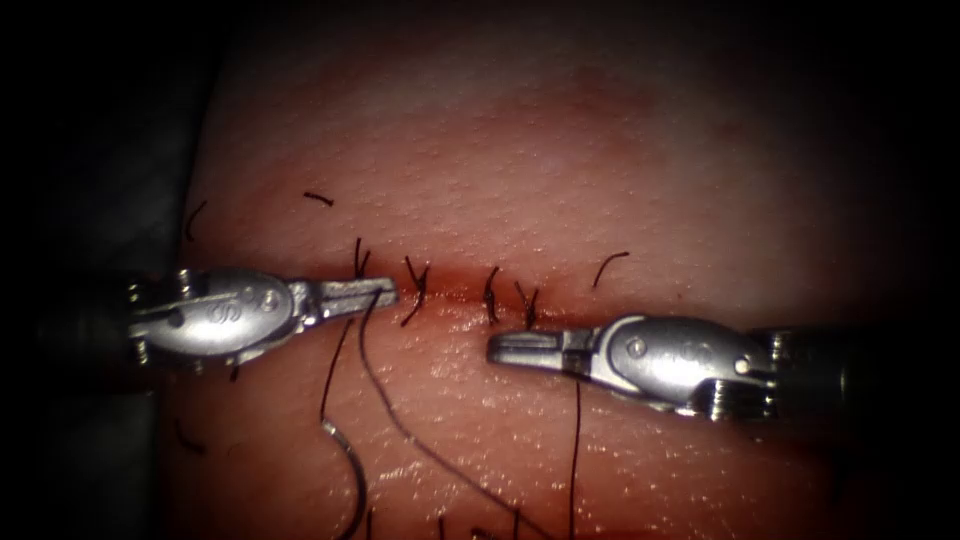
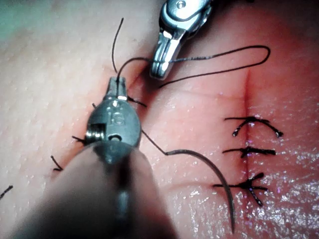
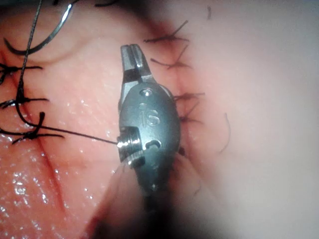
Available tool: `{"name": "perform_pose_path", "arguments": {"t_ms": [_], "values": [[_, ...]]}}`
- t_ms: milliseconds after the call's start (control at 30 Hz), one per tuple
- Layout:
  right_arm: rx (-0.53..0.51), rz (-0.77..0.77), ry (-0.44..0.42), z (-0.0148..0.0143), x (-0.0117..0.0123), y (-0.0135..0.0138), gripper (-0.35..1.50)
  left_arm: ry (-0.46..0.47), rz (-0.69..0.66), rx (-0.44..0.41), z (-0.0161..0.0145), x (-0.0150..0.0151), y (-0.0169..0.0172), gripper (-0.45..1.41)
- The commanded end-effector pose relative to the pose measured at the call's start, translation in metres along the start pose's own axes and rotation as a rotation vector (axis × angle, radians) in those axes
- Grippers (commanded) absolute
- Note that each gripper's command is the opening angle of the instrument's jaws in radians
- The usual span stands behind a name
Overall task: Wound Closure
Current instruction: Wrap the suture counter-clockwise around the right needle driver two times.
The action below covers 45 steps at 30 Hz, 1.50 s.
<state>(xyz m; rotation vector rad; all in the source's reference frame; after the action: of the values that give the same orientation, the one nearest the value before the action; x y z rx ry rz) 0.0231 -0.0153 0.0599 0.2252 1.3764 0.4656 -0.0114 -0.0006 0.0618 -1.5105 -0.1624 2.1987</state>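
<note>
So the tissue (image 1: 600, 150) has its cut (image 1: 450, 292) mostly stitched. My left tool (image 1: 385, 291) sits at the cut's left end, jaws closed on the thread (image 1: 390, 400). The right tool (image 1: 497, 349), just near of the cut, looks closed too, thread crossing it, though I can't tell if it's gripped. The needle (image 1: 352, 470) lies free on the near side, outside the tissue. I'd keep tension gentle.

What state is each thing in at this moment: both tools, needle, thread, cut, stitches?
Left tool: shut on the thread.
Right tool: shut, thread runs down beside it; a grip can't be confirmed.
Needle: free, lying on the tissue, held by neither tool.
Thread: slack, trailing across the tissue.
Cut: drawn together under the stitches.
Stitches: tied, short ends sticking up.
</note>
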Motion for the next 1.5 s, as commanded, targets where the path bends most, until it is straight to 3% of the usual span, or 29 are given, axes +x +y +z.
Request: {"name": "perform_pose_path", "arguments": {"t_ms": [33,267,633,800,900,967,1133,1167,1233,1267,1300,1367,1500], "values": [[0.014,-0.008,0.014,0.0023,-0.0008,-0.0007,-0.35,0.001,-0.002,0.004,0.0013,-0.0003,-0.0002,-0.45],[0.042,-0.012,0.090,0.0052,0.0006,-0.0016,-0.35,-0.013,-0.003,-0.010,0.0051,-0.0016,-0.0019,-0.45],[0.009,0.018,0.224,0.0045,0.0042,-0.0009,-0.35,-0.057,0.021,-0.040,0.0064,-0.0047,-0.0029,-0.45],[-0.013,0.018,0.251,0.0056,0.0042,-0.0011,-0.35,-0.071,0.026,-0.036,0.0075,-0.0051,-0.0023,-0.45],[-0.016,0.019,0.330,0.0062,0.0040,-0.0010,-0.35,-0.083,0.029,-0.032,0.0084,-0.0051,-0.0019,-0.45],[-0.047,0.031,0.373,0.0060,0.0041,-0.0006,-0.35,-0.087,0.032,-0.033,0.0086,-0.0053,-0.0016,-0.45],[-0.172,0.005,0.358,0.0042,0.0047,0.0008,-0.35,-0.094,0.048,-0.045,0.0081,-0.0065,-0.0006,-0.45],[-0.220,-0.011,0.344,0.0037,0.0049,0.0012,-0.15,-0.094,0.046,-0.045,0.0080,-0.0066,-0.0004,-0.45],[-0.270,-0.011,0.327,0.0032,0.0050,0.0017,0.44,-0.096,0.053,-0.047,0.0079,-0.0070,0.0003,-0.45],[-0.310,-0.022,0.307,0.0030,0.0051,0.0021,0.84,-0.099,0.057,-0.047,0.0079,-0.0072,0.0007,-0.45],[-0.341,-0.017,0.293,0.0029,0.0052,0.0025,1.10,-0.103,0.060,-0.050,0.0080,-0.0073,0.0010,-0.45],[-0.384,-0.020,0.277,0.0028,0.0052,0.0030,1.23,-0.113,0.067,-0.052,0.0084,-0.0075,0.0019,-0.45],[-0.450,-0.083,0.219,0.0021,0.0049,0.0039,1.25,-0.127,0.079,-0.056,0.0087,-0.0076,0.0037,-0.45]]}}
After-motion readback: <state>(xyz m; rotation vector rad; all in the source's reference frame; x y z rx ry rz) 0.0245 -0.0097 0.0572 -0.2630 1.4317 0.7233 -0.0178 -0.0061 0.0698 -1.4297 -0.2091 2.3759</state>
